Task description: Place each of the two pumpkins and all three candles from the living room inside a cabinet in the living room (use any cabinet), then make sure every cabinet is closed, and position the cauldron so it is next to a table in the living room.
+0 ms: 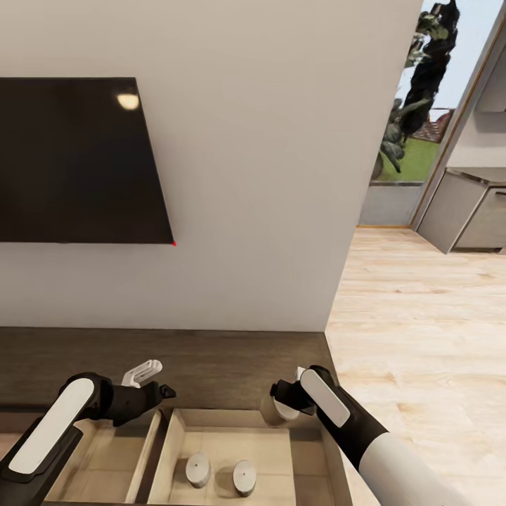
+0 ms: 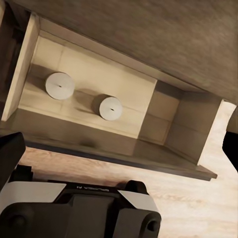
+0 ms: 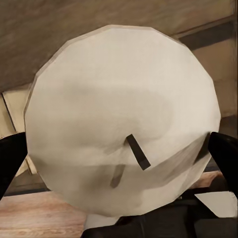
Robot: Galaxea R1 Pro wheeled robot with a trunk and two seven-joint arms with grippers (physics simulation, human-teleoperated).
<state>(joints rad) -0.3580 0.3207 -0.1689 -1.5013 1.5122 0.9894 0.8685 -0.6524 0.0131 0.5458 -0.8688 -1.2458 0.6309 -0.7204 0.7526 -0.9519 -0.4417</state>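
The low dark brown cabinet (image 1: 211, 355) runs along the wall, with a pale drawer (image 1: 232, 419) pulled out below me. Two cream candles (image 1: 197, 469) (image 1: 244, 478) stand upright in it, also seen in the left wrist view (image 2: 60, 85) (image 2: 110, 107). My right gripper (image 1: 284, 406) is shut on a third candle (image 1: 270, 413) (image 3: 124, 124), held just above the drawer's back right corner, with dark fingers (image 3: 225, 153) on either side of it. My left gripper (image 1: 144, 371) hovers open above a second open compartment (image 1: 105, 457) to the left. The pumpkins are out of view.
A black TV (image 1: 77, 161) hangs on the white wall (image 1: 267, 176) above the cabinet. The wall ends at a corner on the right, where wooden floor (image 1: 414, 337) leads to grey kitchen counters (image 1: 471, 211) and a garden window (image 1: 414, 105).
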